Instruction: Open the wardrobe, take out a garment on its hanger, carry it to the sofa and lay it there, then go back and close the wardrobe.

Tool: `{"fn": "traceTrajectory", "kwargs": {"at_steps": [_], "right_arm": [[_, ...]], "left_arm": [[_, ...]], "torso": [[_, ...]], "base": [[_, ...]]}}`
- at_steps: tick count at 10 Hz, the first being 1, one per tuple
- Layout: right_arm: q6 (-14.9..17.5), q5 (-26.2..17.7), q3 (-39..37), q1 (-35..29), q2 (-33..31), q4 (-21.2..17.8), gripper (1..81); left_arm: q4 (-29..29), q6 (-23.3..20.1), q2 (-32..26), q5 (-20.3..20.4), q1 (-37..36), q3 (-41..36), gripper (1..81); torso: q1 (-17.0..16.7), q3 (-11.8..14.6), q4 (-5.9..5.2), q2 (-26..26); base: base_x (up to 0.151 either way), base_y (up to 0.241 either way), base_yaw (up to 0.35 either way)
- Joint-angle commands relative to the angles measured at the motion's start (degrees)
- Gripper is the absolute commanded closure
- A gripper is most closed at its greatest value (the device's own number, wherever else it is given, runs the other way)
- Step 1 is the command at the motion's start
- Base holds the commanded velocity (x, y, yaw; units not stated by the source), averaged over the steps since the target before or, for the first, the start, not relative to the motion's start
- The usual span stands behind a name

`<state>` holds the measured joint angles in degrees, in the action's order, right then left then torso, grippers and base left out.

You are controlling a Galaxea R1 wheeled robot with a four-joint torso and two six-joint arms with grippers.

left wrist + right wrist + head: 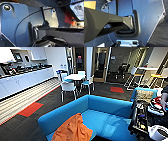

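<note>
1. The orange garment (72, 130) lies crumpled on the seat of the blue sofa (100, 107), at about 6 o'clock in the head view, draped over the sofa's left end and touching its left arm.
2. The sofa runs from 7 o'clock toward 4 o'clock; the rest of its seat, to the right of the garment, is bare blue upholstery with a pale sheen.
3. Just beyond the sofa's right end, at 3 o'clock, stands a blue armchair (136, 92) with a patterned cushion (145, 95).
4. At 4 o'clock, beside the sofa's right end, is a dark cluster of cabled equipment (140, 119); a person's arm (164, 98) reaches over it at the right edge.
5. Behind the sofa, at 12 o'clock, a white table (74, 77) is ringed by white chairs (68, 87) on dark carpet with red patches (31, 109).
6. At 10 o'clock a long white kitchen counter (25, 78) carries dark appliances; this surface runs along the wall.
7. At 2 o'clock tall stools (133, 78) stand by a high table, well apart from the sofa.
8. Both wrist views show the robot's dark plate and jointed bar over dark carpet; how far either gripper is open, or whether it has hold of anything, I cannot tell.
</note>
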<state>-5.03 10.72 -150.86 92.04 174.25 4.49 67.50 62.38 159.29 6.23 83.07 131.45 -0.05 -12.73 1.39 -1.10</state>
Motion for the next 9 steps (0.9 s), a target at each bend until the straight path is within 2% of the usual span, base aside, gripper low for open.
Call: {"fn": "traceTrajectory", "kwargs": {"at_steps": [1,9], "right_arm": [[0.2,-3.5,0.4,-0.6,0.3,0.8,1.0],[0.3,-3.7,0.4,-0.7,0.6,0.8,1.0]], "left_arm": [[0.9,-0.2,-0.6,-1.6,-1.5,-0.7,1.0],[0.9,-0.2,-0.6,-1.7,-1.5,-0.7,1.0]], "torso": [[0.1,0.0,0.00,0.0],[0.1,0.0,0.00,0.0]], "base": [[-0.067,0.000,0.000],[-0.067,0.000,0.000]]}}
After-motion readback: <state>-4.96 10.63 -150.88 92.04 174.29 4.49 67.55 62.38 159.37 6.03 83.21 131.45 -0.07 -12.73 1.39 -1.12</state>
